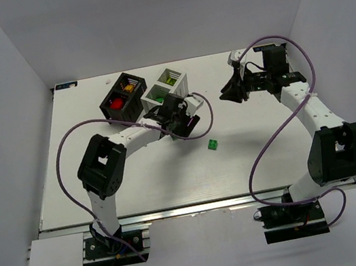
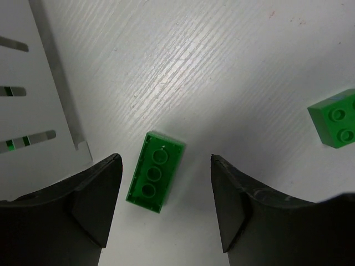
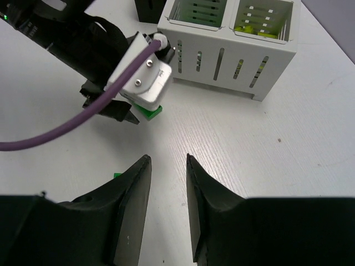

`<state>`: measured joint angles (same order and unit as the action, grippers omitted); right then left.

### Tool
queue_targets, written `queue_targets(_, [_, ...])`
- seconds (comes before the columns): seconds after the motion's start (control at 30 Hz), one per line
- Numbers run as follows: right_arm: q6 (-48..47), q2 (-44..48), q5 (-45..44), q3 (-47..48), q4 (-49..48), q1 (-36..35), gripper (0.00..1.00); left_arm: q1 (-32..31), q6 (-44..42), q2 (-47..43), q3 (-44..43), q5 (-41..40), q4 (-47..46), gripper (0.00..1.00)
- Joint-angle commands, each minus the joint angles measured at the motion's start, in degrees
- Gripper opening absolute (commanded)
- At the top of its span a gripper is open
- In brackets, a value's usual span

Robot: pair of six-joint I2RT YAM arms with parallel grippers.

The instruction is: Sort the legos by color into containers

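Top external view: the black container (image 1: 122, 98) and the white container (image 1: 166, 86) stand side by side near the far edge of the tabletop (image 1: 105, 187), left of its middle. The black one holds red legos (image 1: 116, 104) in one compartment and orange-yellow legos (image 1: 130, 85) in the other. The white one holds green and yellow-green pieces.

Left wrist view: the left gripper (image 2: 165, 163) is pointed down at the tabletop just beside the white container's near wall. Its jaws stand apart on either side of a green lego (image 2: 155, 178), which lies flat, underside up. A gap shows on each side, and nothing is gripped. A second green lego (image 1: 214, 144) lies loose near the middle of the tabletop.

Right wrist view: the right gripper (image 3: 167, 160) is narrowly parted and holds nothing. It hangs above bare tabletop on the right half, facing the white container.
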<state>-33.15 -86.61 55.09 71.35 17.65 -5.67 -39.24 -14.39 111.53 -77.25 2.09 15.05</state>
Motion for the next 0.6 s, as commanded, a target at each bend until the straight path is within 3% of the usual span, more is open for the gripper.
queue_targets(0.0, [0.54, 1.18, 1.60, -0.34, -0.77, 0.40, 0.37, -0.39, -2.65, 0.79, -3.07, -1.21, 1.03, 0.74])
queue_targets(0.57, [1.59, 0.30, 1.77, -0.34, -1.30, 1.63, 0.37, -0.48, -5.29, 6.86, -7.12, -6.04, 5.25, 0.70])
